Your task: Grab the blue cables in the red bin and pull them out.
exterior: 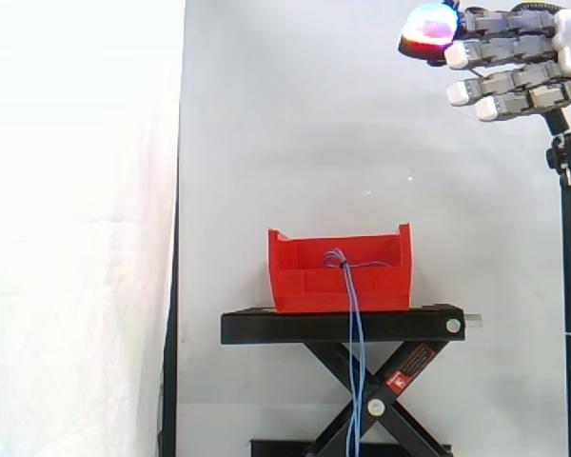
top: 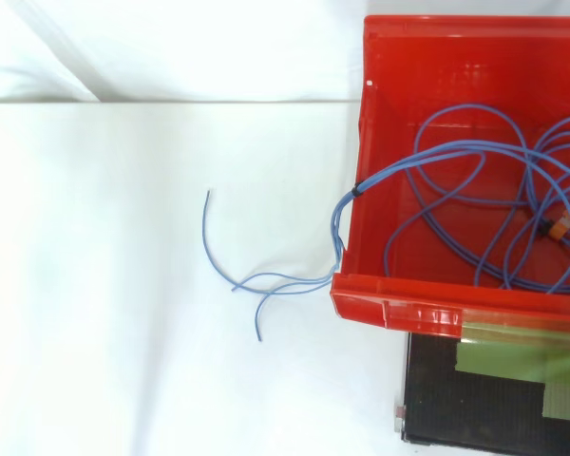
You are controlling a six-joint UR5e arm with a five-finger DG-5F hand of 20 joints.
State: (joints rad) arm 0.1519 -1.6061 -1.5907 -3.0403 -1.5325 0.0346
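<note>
Hand [exterior: 514, 49]: stood high at the upper right, well apart from the bin; fingers straight and released, grasping nothing.
Blue cables [top: 380, 174]: lay coiled loosely inside the red bin [top: 399, 302]; one bundle, bound by a dark tie, draped over the bin wall, its ends hanging past the black scissor stand [exterior: 343, 327].
Cause of drape: judged to be the loose ends' own weight.
Task status: judged not begun; no contact made.
Next move: descent toward the coil or the draped bundle appeared necessary.
</note>
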